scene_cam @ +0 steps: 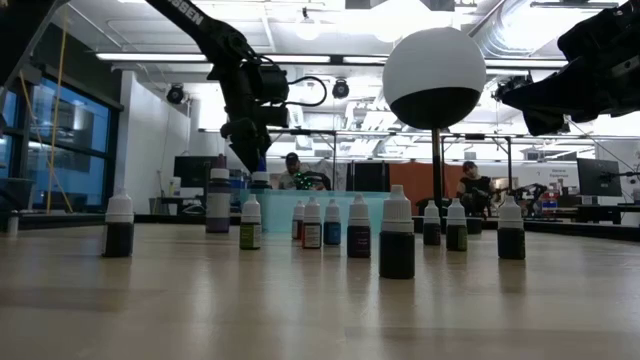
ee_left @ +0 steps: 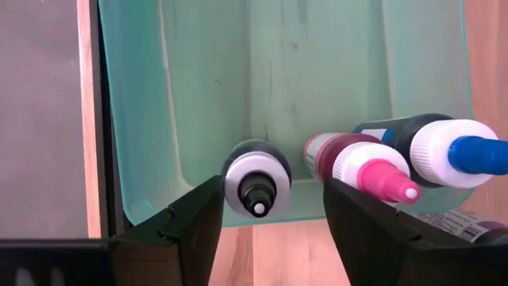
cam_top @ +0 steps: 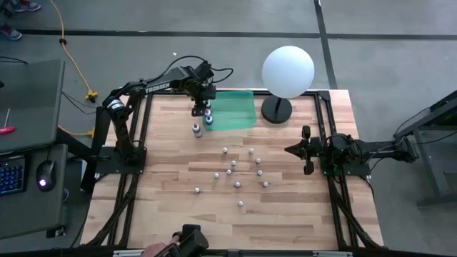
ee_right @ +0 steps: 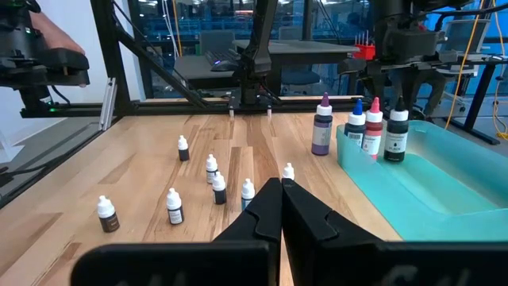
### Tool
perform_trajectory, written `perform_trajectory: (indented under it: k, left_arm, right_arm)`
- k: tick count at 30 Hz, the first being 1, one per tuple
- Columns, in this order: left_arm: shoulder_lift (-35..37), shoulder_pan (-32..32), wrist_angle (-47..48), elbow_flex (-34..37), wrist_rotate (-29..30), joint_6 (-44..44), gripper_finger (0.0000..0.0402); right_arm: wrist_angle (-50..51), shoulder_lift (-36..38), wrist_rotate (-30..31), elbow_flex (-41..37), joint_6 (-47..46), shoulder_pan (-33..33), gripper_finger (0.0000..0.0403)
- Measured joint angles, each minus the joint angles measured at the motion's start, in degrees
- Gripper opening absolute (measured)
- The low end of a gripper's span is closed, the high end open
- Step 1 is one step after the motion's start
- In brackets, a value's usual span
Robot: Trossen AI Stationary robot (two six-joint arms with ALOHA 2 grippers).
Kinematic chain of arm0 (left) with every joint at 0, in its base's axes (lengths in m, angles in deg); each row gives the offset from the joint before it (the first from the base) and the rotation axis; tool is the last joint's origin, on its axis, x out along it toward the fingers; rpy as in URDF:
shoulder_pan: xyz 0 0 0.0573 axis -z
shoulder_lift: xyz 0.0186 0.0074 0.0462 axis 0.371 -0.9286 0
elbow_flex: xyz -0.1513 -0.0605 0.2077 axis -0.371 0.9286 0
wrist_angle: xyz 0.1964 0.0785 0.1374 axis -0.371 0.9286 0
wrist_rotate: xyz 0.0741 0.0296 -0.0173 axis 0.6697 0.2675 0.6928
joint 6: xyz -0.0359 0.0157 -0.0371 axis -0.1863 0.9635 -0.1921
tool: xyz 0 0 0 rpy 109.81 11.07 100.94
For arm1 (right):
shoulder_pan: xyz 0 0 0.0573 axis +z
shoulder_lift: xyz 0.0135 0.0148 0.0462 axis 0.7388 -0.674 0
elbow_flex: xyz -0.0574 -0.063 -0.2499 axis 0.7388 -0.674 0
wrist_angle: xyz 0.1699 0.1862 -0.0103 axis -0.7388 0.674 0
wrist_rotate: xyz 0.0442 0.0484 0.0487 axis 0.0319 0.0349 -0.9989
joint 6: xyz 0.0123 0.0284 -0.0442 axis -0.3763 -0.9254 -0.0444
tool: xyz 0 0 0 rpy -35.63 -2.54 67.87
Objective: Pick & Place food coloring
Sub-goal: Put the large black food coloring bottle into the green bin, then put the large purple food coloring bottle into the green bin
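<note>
— Where is the left gripper (ee_left: 270, 210)?
— Over the green tray (ee_left: 198, 103), jaws spread around a black-tipped bottle (ee_left: 255, 176) standing inside.
— And the right gripper (ee_right: 280, 208)?
— Waiting, jaws pressed together. Tiny bottles (cam_top: 238, 184) dot the surface (cam_top: 171, 171).

This is looking like a robotics lab or open-plan research workspace — not a home or shop. A wooden worktop (cam_top: 285, 207) is sitting inside a black metal frame (cam_top: 335, 200) on a bare grey concrete floor (cam_top: 385, 57), with a yellow cable (cam_top: 68, 50) trailing across it. Beside the rig a desk is carrying a lit keyboard (cam_top: 11, 175) and a mouse (cam_top: 45, 175). Beyond the worktop, long ceiling lights (scene_cam: 180, 57) are glowing over rows of desks with monitors (scene_cam: 598, 178), and two people (scene_cam: 292, 172) are sitting at workstations — exposed ducting is running overhead.
</note>
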Motion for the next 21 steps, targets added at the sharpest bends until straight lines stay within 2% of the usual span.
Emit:
perform_trajectory:
  k: [21]
  left_arm:
    - [2.1, 0.0, -3.9, 0.0, 4.9, 0.3, 0.0214]
  right_arm:
    - [0.0, 0.0, 0.0, 0.0, 0.0, 0.0, 0.0000]
